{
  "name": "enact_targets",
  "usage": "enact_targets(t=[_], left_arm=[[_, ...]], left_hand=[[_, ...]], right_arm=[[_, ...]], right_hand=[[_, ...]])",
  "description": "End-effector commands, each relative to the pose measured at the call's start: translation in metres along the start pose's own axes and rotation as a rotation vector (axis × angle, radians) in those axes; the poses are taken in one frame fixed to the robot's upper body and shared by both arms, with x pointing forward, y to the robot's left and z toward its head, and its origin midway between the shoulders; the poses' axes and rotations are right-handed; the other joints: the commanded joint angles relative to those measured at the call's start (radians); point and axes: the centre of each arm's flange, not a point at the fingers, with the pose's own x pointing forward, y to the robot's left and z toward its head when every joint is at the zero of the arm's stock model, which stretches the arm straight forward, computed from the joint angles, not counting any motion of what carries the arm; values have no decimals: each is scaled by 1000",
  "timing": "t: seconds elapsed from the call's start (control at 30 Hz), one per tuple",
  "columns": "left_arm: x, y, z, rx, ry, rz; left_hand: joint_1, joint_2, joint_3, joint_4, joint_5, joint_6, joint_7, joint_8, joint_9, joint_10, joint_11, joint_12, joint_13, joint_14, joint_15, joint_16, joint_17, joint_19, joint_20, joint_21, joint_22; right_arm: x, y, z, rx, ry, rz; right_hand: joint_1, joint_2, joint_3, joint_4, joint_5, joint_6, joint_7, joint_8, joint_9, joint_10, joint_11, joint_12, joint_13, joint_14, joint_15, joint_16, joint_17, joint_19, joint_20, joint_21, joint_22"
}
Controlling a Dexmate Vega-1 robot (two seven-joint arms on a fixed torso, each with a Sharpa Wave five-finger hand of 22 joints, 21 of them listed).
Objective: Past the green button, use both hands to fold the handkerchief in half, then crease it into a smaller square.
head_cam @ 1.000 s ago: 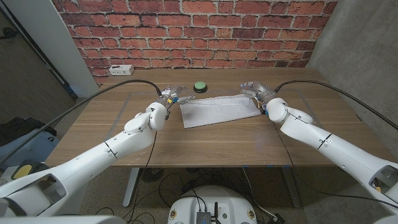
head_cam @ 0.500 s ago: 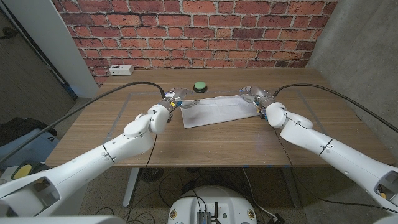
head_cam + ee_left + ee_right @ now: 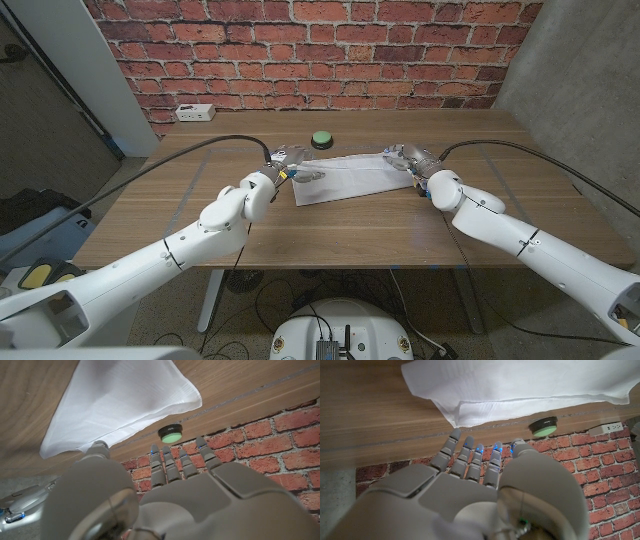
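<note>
White handkerchief (image 3: 345, 177) lies folded, long axis left-right, beside green button (image 3: 321, 139); left hand (image 3: 288, 162) and right hand (image 3: 404, 157) at its ends, fingers spread, empty.

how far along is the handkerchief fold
Partly done: the handkerchief lies as a doubled strip beside the green button; the right wrist view shows two layers at its edge. In hand: the left hand and right hand are at its two ends, neither clearly gripping. Left: creasing it into the smaller square.
</note>
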Motion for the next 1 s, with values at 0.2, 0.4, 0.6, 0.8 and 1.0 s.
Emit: enact_targets(t=[0.2,0.4,0.6,0.8,1.0], left_arm=[[-6,0,5,66,-9,-84],[-9,-1,5,96,-2,-111],[-11,-1,6,111,0,-148],[-9,-1,6,137,4,-203],[-8,-2,8,164,6,-213]], left_hand=[[20,-35,-9,-25,20,-13,-5,-6,4,-2,-10,8,-1,7,6,8,0,20,0,3,0],[35,-41,-12,-35,27,-18,-6,-7,4,-6,-9,7,-1,3,10,7,0,23,2,2,0],[54,-48,-16,-49,36,-24,-12,-9,5,-19,-10,3,-1,-4,17,5,-1,24,4,-1,0],[74,-55,-30,-63,52,-70,-95,-22,5,-29,-12,4,-1,-7,23,8,0,27,9,-7,0],[86,-50,-29,-69,57,-72,-102,-20,5,-26,-21,6,-1,-8,22,8,0,29,7,-8,1]], right_arm=[[-6,5,0,1,11,6],[-5,6,0,20,0,29],[-5,8,1,22,-2,36],[-7,9,2,24,1,33],[-9,9,2,25,2,25]], right_hand=[[-11,0,13,-1,6,10,3,3,2,13,3,11,1,6,-12,1,2,6,2,5,2],[-44,2,8,20,2,8,1,0,3,8,-1,9,0,-1,-12,-2,4,-3,-3,1,2],[-79,4,2,43,-4,5,5,-2,3,1,6,7,0,-8,-12,-4,6,-11,-4,-3,3],[-106,4,1,58,-7,0,7,-3,3,2,5,7,-1,-8,-11,-4,9,-6,25,-1,3],[-105,4,7,54,-6,2,6,-2,3,3,8,8,-2,-6,-10,-3,8,-7,18,-2,3]])
